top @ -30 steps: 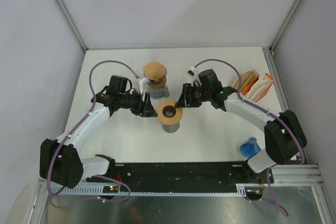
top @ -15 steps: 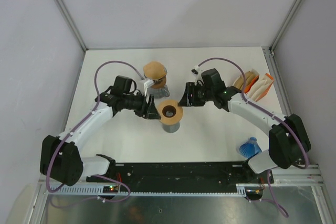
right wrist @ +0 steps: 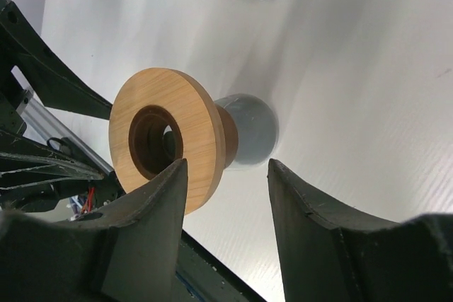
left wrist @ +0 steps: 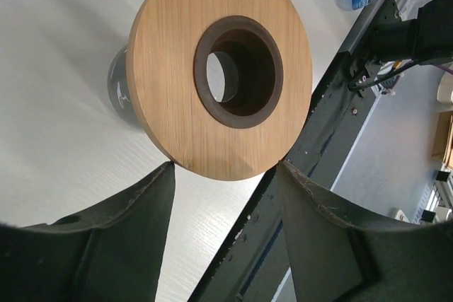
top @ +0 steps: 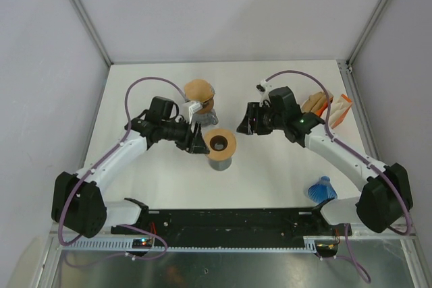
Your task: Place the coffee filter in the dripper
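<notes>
My left claw (left wrist: 225, 165) was spread and pinched nothing. The dripper (left wrist: 166, 97) stood straight ahead, its wooden rim just off my fingertips, and I could not tell whether they grazed it. My right claw (right wrist: 227, 163) was spread too and empty. It faced the same dripper from the opposite side, near but apart, with the ring off toward one finger and the gray base (right wrist: 251, 129) showing in the gap between the two. Farther out than either claw, nearer the left one, stood a glass pot (top: 199, 92) with a round tan top. The coffee filters (top: 315, 106) sat upright in their orange and white pack (top: 339, 109), well behind my right claw, past its wrist. A blue pleated thing (top: 322, 188) lay back near that arm's base on the white table (top: 270, 166)
</notes>
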{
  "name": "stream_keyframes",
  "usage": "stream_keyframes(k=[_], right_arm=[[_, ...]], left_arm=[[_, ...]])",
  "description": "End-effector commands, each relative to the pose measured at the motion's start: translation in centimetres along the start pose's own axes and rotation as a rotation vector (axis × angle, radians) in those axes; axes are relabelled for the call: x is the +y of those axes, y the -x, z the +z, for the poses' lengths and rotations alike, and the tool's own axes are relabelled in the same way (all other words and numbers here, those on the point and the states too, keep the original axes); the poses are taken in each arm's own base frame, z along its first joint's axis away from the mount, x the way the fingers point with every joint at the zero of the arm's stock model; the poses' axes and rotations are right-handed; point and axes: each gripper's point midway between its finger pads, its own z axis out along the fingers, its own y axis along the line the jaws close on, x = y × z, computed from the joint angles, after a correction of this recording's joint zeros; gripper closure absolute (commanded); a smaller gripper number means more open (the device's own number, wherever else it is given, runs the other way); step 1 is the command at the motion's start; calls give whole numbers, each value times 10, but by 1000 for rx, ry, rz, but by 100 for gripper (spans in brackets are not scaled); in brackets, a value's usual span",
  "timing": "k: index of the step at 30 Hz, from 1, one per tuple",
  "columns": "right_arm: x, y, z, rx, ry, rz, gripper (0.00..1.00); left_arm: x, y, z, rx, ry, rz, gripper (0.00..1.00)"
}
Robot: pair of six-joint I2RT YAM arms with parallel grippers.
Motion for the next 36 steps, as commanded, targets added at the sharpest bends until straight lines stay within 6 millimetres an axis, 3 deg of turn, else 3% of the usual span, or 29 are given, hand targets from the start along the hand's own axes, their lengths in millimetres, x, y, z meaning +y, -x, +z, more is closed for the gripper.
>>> stream_keyframes(k=[1,4,9,15,19,22,25,27,31,33,36], right_arm=[[-4,12,-22,-64,-59,-24,46],[-13,12,-34,-81,-116,-29,45],[-25,14,-67,-95,-209,-109,39],[-29,18,-110,-95,-339,-424,34],[-58,-15,-134,104,-583,-701,26],[-93,-63,-157,452,-762,-875,23],[-118,-93,-177,737,-879,-1062,23],[-124,-109,-184,855,-863,-1176,24],[-127,-133,-187,896,-729,-1293,26],[-137,-150,-189,950,-694,-1313,27],[-159,-159,-201,1041,-750,-1380,27]], left_arm=[[-13,16,-1,-31,-28,49,36],[-12,17,-1,-33,-20,53,37],[8,16,-2,-47,88,49,36],[27,30,-16,-104,199,47,33],[38,38,-31,-150,277,64,31],[36,42,-39,-178,282,76,31],[30,45,-44,-199,268,93,31],[27,46,-47,-211,265,104,31],[23,49,-50,-223,260,112,30],[23,50,-50,-224,256,109,30],[23,50,-49,-221,253,105,30]])
